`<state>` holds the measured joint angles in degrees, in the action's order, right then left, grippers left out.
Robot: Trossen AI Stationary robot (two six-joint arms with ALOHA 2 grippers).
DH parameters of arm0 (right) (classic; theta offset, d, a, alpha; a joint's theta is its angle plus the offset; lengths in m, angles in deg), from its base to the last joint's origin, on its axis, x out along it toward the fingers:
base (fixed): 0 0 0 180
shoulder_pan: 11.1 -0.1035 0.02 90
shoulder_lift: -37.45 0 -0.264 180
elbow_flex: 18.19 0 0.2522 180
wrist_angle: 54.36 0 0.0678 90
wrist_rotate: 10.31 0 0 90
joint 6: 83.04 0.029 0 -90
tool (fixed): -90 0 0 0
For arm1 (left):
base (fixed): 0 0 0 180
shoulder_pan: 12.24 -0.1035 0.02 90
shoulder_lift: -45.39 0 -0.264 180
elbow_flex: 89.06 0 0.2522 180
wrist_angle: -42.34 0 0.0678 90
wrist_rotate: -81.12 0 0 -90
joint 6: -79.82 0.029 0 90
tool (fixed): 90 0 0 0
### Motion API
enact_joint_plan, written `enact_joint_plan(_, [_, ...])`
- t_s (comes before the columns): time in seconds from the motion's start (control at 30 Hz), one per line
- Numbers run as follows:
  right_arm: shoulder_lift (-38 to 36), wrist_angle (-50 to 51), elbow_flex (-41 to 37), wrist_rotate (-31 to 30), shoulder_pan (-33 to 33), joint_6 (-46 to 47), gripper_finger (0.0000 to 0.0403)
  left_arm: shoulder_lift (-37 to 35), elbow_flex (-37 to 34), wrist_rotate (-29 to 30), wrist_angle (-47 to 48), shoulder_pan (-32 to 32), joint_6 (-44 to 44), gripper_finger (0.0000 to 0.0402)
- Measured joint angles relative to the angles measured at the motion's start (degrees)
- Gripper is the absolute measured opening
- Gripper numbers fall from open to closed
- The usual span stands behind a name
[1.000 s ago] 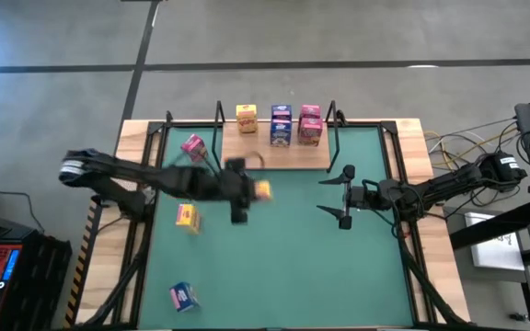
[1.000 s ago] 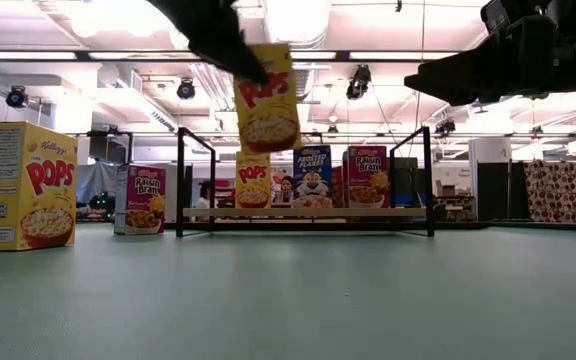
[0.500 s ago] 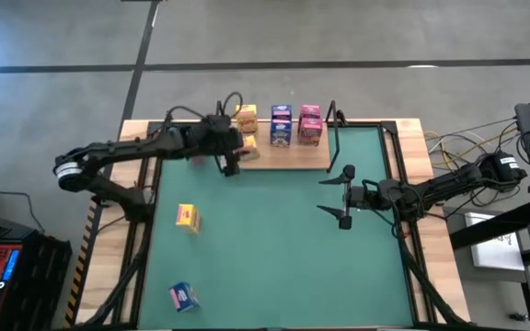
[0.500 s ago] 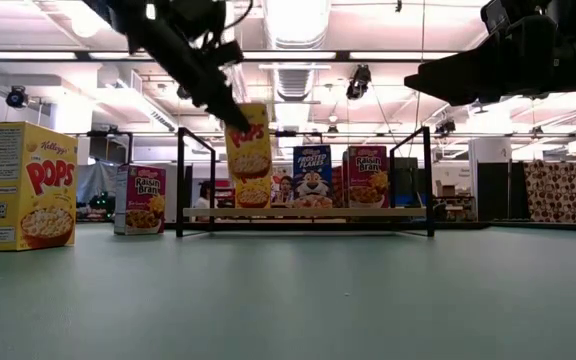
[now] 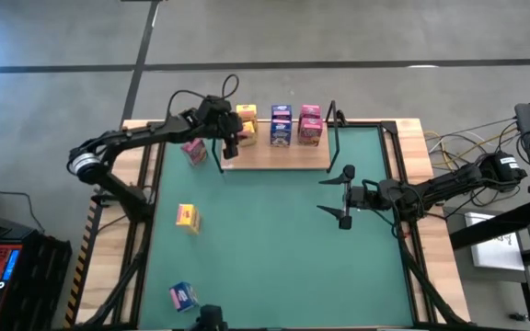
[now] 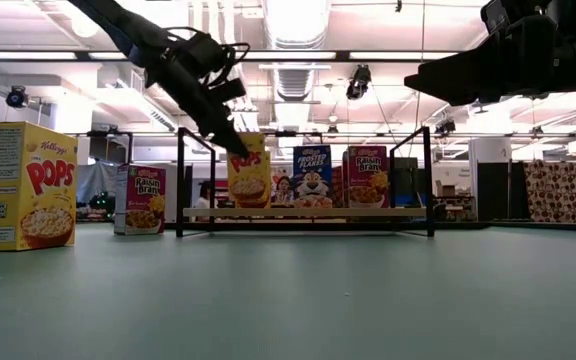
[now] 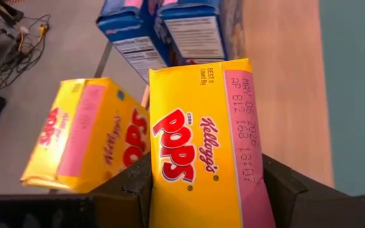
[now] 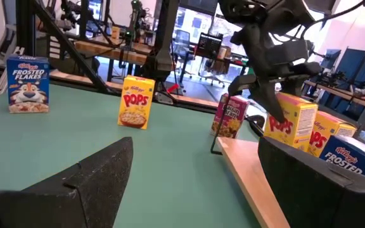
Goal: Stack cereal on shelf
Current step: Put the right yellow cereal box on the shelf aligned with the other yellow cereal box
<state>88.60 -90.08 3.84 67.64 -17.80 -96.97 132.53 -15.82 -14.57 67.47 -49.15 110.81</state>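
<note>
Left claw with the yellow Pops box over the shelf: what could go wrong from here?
1. The left claw grips the yellow cardboard Pops cereal box close beside another yellow Pops box on the light-wood shelf board; lowering could knock that neighbour over.
2. The black metal upright stands near the arm, so a sideways move might clip it.
3. If released tilted, the held box may topple.

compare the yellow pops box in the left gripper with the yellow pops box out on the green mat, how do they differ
The held Pops box is clamped between the left gripper's fingers over the shelf; the Pops box on the mat stands free, untouched. The held one is beside another yellow box; the mat one stands alone. Both are yellow and carry the same Pops print.
</note>
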Motion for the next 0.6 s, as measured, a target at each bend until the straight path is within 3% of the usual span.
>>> enact_joint_plan(0.6, [0.0,0.0,0.0,0.0,0.0,0.0,0.0327,5.0,3.5,-2.9,0.2,-2.4,2.2,0.0166])
